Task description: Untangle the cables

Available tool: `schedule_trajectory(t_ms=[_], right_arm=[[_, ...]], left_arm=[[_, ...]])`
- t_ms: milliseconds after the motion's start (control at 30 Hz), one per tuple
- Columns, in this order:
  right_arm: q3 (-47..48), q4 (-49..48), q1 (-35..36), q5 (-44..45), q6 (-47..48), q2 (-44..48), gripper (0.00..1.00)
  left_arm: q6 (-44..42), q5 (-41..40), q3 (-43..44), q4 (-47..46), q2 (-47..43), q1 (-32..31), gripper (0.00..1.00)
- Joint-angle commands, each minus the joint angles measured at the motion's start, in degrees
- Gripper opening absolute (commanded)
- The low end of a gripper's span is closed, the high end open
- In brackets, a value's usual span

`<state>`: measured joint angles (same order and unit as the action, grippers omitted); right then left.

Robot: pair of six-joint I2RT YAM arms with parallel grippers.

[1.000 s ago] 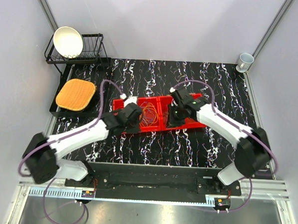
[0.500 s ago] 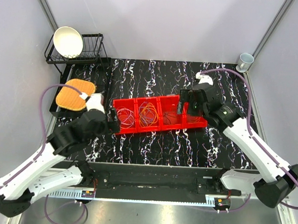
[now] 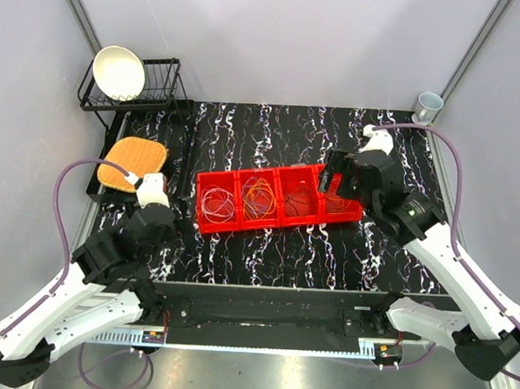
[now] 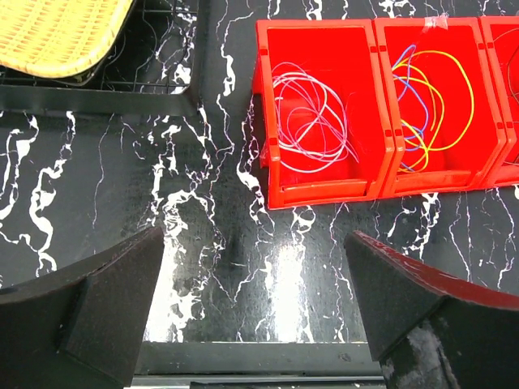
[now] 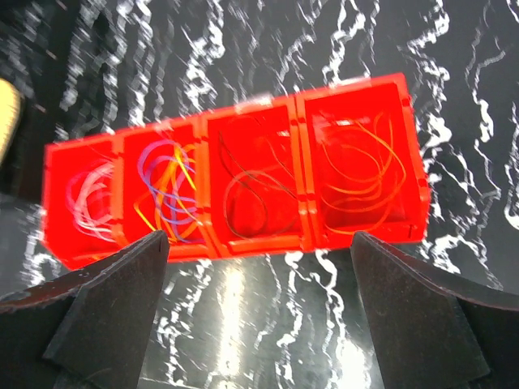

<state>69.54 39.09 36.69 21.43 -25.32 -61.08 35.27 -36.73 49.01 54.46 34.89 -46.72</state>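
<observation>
On the table [image 3: 272,130]: four red bins [image 3: 267,223] in a row, coiled cables [image 4: 312,117] inside each.
Left claw [image 4: 255,239]: spread wide, empty.
Right claw [image 5: 259,239]: spread wide, empty.

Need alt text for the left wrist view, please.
Red bins sit upper right on the black marbled table: the left one holds a white cable coil, the next yellow, blue and orange cables. The left gripper, open and empty, frames the bottom corners.

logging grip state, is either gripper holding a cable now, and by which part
Nothing is held: left gripper and right gripper both stand open, the cables lying in the red bins.
</observation>
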Motion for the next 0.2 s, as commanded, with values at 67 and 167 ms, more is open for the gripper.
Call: schedule_trajectory(t_ms=[67,167], right_arm=[[-3.09,-10.43,-0.13,-3.05,-1.4,4.13,1.0],[-3.35,-11.75,-0.21,-3.59,-1.66,3.86,1.0]], left_arm=[[-1.78,-1.77,-0.41,-2.51,-0.35,0.14,0.97],[-1.78,-1.68,-0.59,-2.6,-0.88,0.14,0.97]])
